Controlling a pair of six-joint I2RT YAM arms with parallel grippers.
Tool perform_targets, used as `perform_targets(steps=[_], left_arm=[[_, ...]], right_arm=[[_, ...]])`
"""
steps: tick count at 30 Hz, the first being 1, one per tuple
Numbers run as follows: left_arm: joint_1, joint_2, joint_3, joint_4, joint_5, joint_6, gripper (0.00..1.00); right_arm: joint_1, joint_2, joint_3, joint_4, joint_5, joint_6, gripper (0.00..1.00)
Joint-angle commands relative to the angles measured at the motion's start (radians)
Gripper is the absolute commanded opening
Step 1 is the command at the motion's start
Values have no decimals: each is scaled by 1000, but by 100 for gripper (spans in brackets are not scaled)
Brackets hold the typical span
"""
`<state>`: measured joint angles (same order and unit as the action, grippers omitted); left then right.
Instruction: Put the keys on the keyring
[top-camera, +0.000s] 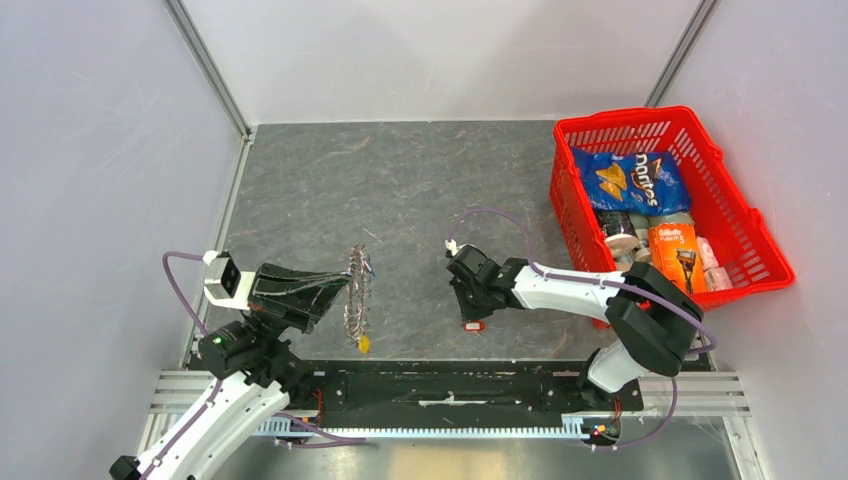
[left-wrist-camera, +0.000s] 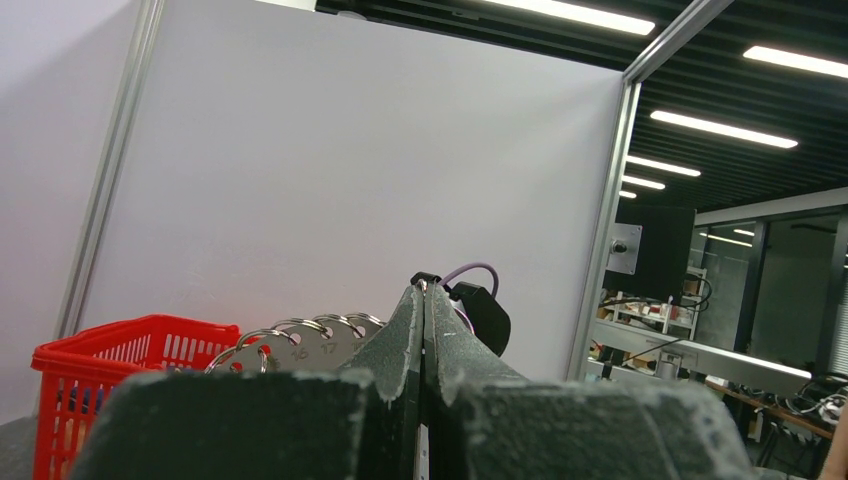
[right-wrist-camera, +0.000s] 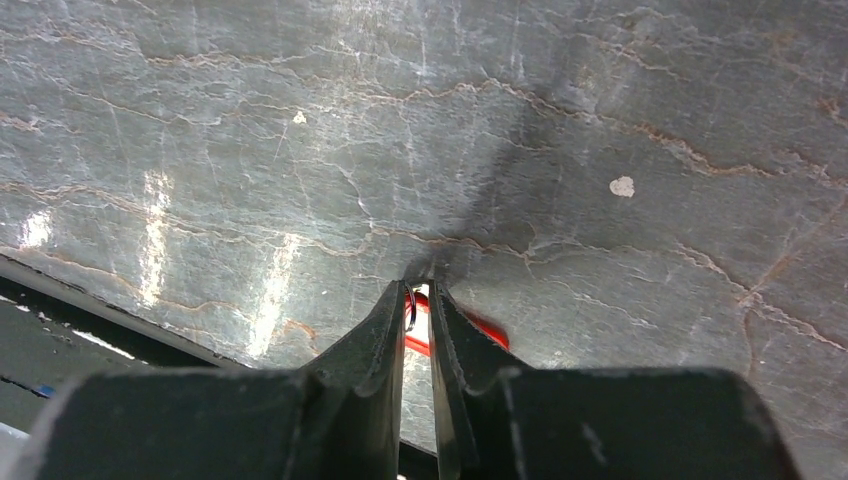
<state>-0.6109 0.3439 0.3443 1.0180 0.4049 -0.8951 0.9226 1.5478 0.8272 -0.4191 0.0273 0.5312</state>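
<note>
My left gripper (top-camera: 340, 285) is shut on the keyring (top-camera: 357, 295) and holds it upright, edge-on, above the table. In the left wrist view the fingers (left-wrist-camera: 424, 300) are pressed together, and the keyring's grey disc (left-wrist-camera: 300, 345), with numbered holes and small split rings, shows to their left. A blue-tagged key (top-camera: 369, 266) and a yellow-tagged key (top-camera: 362, 343) hang at the keyring. My right gripper (top-camera: 468, 303) is down at the table. Its jaws (right-wrist-camera: 420, 296) stand nearly closed round the small ring of a red-tagged key (right-wrist-camera: 482, 330), whose tag (top-camera: 472, 325) lies on the table.
A red basket (top-camera: 745, 215) with a chips bag, a razor pack and other goods stands at the right. White walls enclose the grey mat on the left, back and right. The black rail (top-camera: 450, 385) runs along the near edge.
</note>
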Motion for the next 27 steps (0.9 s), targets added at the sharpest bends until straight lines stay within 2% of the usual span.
perform_targets(steps=[1,8,9,12,18,27], left_arm=[[-3,-10,4,25,5,41,2],[-3,-9,2,27,5,39,2],[-3,-7,2,27,4,39,2],[-3,-8,2,28,6,38,2],[-2,-5,-3,40,6,33,2],[-3,-4,-8,52,6,30,2]], right_arm=[[-3,-24,-7,-5,-2,3,20],[-2,-66,-13,-22,-1,13,18],[-3,-72,-13,-24,-1,14,19],[-2,-99,-15,-36,-4,26,33],[-2,-153,-36,-50,-23,43,39],[11,-117,-57,-21,-91,53,38]])
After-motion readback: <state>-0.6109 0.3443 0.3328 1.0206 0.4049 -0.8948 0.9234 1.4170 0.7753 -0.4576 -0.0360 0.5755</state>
